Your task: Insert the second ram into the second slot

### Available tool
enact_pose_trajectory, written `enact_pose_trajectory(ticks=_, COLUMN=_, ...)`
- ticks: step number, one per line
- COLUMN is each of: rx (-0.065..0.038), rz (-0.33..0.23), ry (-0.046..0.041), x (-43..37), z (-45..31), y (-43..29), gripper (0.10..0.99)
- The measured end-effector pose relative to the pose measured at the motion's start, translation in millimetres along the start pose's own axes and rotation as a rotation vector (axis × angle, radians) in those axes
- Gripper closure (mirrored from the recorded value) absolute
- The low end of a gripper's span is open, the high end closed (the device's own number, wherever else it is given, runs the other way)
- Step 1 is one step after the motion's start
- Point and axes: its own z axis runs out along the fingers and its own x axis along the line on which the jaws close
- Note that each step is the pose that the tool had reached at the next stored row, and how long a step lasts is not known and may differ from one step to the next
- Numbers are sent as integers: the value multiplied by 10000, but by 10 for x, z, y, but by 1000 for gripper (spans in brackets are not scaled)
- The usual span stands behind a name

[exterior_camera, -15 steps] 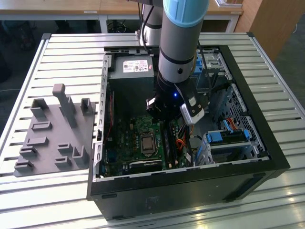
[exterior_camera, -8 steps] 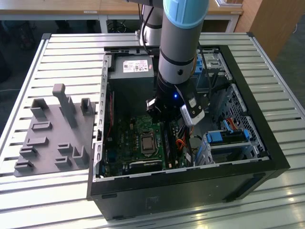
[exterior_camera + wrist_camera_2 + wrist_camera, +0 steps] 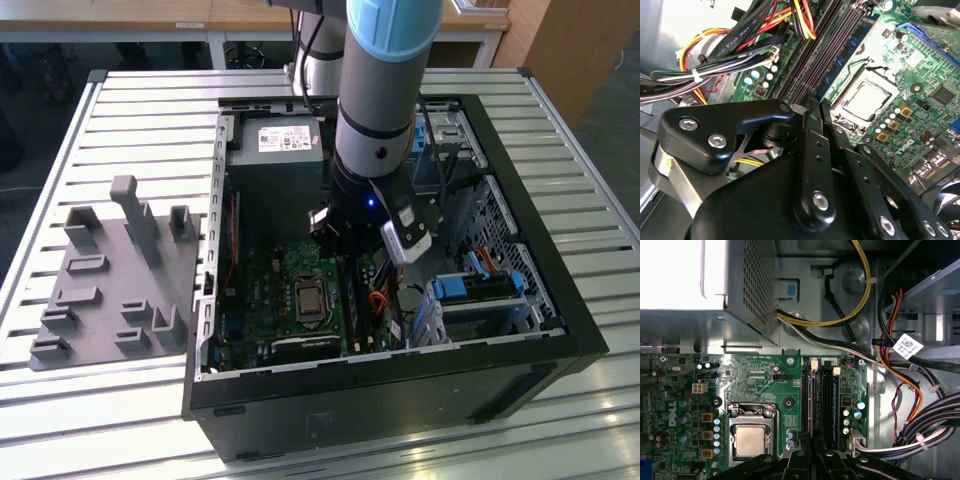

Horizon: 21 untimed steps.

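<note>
Jaws closed above memory slots (image 3: 823, 395) on motherboard (image 3: 755, 374).

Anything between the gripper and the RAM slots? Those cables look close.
Nothing visible does. The gripper sits just above the RAM slots. The cable bundle runs beside the slots, not across them. A blue stick stands in the slot nearest the processor socket.

1. Just ahead of the gripper (image 3: 812, 440), the memory slots (image 3: 817, 400) lay uncovered from above.
2. Close beside it, a cable bundle (image 3: 935, 432) crowded one flank.
3. On its opposite flank, the CPU socket (image 3: 751, 437) sat low, leaving room.
4. Farther ahead, the power supply (image 3: 715, 285) stood tall.
</note>
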Motion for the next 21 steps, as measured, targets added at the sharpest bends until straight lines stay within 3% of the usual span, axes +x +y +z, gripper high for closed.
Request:
enact_pose_trajectory(ticks=11, rx=7, rz=4, ry=161, x=-50, z=67, y=-2, gripper=949)
enact_pose_trajectory(ticks=21, rx=5, rz=4, ry=186, x=-75, z=102, y=-7, gripper=949)
